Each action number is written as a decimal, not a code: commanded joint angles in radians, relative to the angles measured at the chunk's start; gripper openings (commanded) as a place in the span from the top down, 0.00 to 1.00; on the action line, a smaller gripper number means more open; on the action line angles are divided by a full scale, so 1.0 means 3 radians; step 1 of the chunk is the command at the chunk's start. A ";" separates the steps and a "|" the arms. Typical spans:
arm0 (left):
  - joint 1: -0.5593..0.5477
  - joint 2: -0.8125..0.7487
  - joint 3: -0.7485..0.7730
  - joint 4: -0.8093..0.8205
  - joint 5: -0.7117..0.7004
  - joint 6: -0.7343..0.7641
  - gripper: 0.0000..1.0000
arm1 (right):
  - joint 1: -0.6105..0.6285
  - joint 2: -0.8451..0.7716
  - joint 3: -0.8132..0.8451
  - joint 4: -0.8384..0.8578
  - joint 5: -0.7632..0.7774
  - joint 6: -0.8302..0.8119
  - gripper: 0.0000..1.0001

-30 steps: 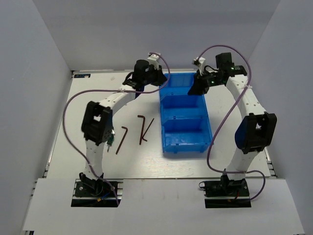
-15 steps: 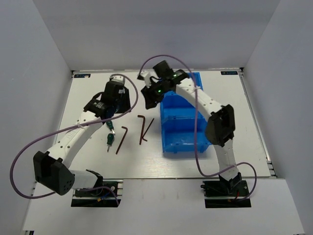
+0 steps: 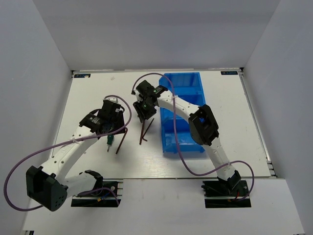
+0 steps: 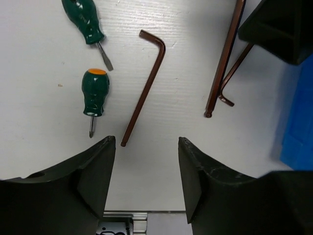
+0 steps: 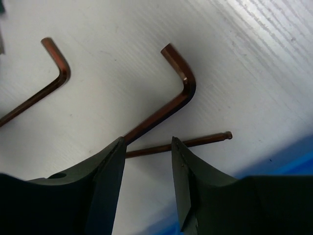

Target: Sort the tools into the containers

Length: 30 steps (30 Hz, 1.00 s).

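Three dark brown hex keys lie on the white table left of the blue bin [image 3: 188, 83]. One hex key [image 4: 146, 85] lies alone, and two crossed hex keys [image 3: 145, 131] lie nearer the bin. Two green-handled screwdrivers [image 4: 95, 93] [image 4: 88, 19] lie left of the single key. In the top view only one screwdriver [image 3: 109, 141] shows, beside the left arm. My left gripper [image 4: 145, 139] hangs open and empty above the single key's near end. My right gripper [image 5: 146, 139] is open, low over the crossed pair, with the thick key [image 5: 166, 105] and the thin key [image 5: 195, 142] at its fingertips.
The bin's three compartments stand right of the tools, its wall [image 5: 288, 159] close to the right gripper. Purple cables [image 3: 122, 105] loop over both arms. In the left wrist view the right gripper's black body [image 4: 281, 24] sits above the crossed keys. White walls enclose the table.
Both arms have swung from the bin's far end toward the tools on the table. Both grippers, shut a second ago, now stand open.
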State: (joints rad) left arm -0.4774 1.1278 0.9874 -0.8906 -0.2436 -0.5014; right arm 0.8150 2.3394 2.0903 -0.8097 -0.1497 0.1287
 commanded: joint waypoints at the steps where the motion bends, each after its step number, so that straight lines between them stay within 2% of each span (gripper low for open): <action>1: -0.0009 -0.0022 -0.0095 -0.0028 0.0065 0.0020 0.35 | 0.0060 0.0066 -0.0059 0.0198 0.0182 0.0240 0.52; 4: -0.0009 0.0009 -0.0096 0.0003 0.0065 0.0055 0.35 | 0.0095 0.0148 -0.0121 0.0270 0.0223 0.0302 0.52; 9: -0.0009 0.0009 -0.0131 0.0033 0.0065 0.0122 0.35 | 0.0208 0.0235 -0.0152 0.0316 0.0632 0.0317 0.52; 12: -0.0009 0.0040 -0.0233 0.0166 0.0101 0.0163 0.35 | 0.0244 0.0240 -0.0244 0.0337 0.0734 0.0307 0.55; 15: -0.0009 0.0070 -0.0366 0.0325 0.0101 0.0193 0.35 | 0.0259 0.0286 -0.0300 0.0326 0.0852 0.0287 0.68; 16: -0.0009 0.0116 -0.0407 0.0396 0.0132 0.0194 0.35 | 0.0264 0.0281 -0.0340 0.0321 0.0933 0.0282 0.77; 19: -0.0009 0.0218 -0.0438 0.0478 0.0132 0.0270 0.35 | 0.0280 0.0301 -0.0417 0.0286 0.0944 0.0266 0.93; 20: -0.0009 0.0219 -0.0479 0.0529 0.0132 0.0301 0.35 | 0.0285 0.0301 -0.0453 0.0291 0.0934 0.0276 1.00; 25: -0.0009 0.0463 -0.0546 0.0723 0.0132 0.0413 0.35 | 0.0213 0.0286 -0.0407 0.0255 0.0546 0.0307 1.00; 30: -0.0039 0.0724 -0.0622 0.0944 0.0101 0.0536 0.35 | 0.0060 0.0102 -0.0086 0.0301 0.0045 0.0373 1.00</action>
State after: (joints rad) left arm -0.4782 1.3167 0.8120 -0.6685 -0.2169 -0.3801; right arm 0.8539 2.3814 2.0182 -0.6754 -0.0128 0.2108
